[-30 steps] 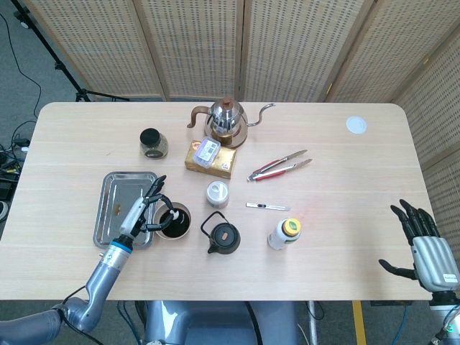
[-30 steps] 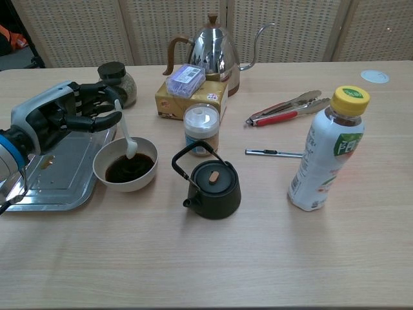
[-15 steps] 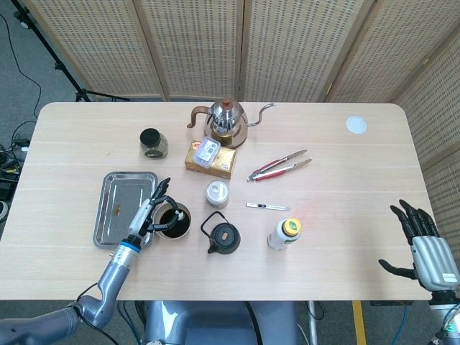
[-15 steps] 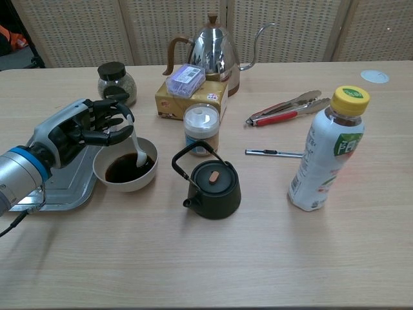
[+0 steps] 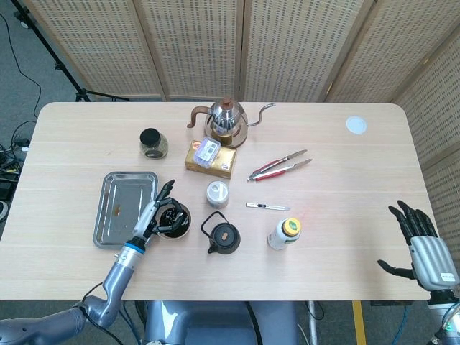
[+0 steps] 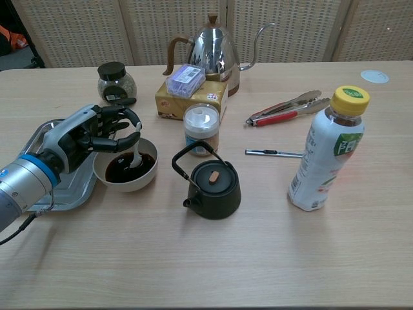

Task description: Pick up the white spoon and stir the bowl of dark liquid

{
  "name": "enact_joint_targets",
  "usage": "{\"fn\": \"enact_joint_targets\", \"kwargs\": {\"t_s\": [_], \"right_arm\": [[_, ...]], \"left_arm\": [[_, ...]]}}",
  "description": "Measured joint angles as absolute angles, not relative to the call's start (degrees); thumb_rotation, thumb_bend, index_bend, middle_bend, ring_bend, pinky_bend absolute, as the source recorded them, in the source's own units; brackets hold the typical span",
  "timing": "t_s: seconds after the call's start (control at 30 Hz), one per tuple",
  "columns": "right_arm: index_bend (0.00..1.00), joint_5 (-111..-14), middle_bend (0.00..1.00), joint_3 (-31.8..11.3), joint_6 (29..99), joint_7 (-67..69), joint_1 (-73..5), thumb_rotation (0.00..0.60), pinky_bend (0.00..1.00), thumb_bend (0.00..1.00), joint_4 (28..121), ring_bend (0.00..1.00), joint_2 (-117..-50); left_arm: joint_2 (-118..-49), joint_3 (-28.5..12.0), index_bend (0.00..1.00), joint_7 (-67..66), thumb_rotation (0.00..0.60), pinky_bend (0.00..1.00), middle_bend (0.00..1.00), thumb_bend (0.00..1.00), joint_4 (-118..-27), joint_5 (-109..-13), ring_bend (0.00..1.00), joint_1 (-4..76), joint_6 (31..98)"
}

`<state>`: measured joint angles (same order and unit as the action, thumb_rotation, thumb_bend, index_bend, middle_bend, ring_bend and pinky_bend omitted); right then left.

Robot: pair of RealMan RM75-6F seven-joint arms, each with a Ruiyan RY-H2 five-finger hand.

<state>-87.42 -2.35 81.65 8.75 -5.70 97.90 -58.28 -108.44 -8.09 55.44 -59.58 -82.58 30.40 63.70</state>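
White spoon in left hand fingers, bowl

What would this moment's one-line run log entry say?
phase: stirring | left hand: holds white spoon in bowl of dark liquid | right hand: open, idle

White spoon, dark liquid, white bowl; black teapot, yellow-capped bottle.

bottle label print too blurred to read; no other legible text
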Motion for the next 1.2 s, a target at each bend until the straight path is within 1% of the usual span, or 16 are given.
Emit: {"fn": "enact_joint_targets", "kwargs": {"t_s": [0.43,0.97,1.2], "right_arm": [[0.00,-87.54,0.00,-2.19,81.53,8.64,-5.74,0.600,0.00,0.00,97.96,0.00,-58.34],[0.00,-87.72,0.00,-2.02,81.42,8.89,-5.77,0.600,0.00,0.00,98.03,0.00,-58.25],[0.00,-87.74,0.00,-1.97,81.35,8.71,-5.81,0.600,0.00,0.00,98.05,0.00,-58.33]], "left_arm": [[-107.78,-6.48,0.63,56.80,0.600,0.00,0.00,0.41,-61.12,-84.53,0.00,29.39,66.03],[-106.14,-2.99,0.64,58.82,0.600,0.00,0.00,0.43,-63.59,-87.15,0.00,27.44,68.42],[-105.87,-3.69,0.64,59.38,0.600,0.00,0.00,0.43,-61.23,-86.21,0.00,27.05,68.56]]}}
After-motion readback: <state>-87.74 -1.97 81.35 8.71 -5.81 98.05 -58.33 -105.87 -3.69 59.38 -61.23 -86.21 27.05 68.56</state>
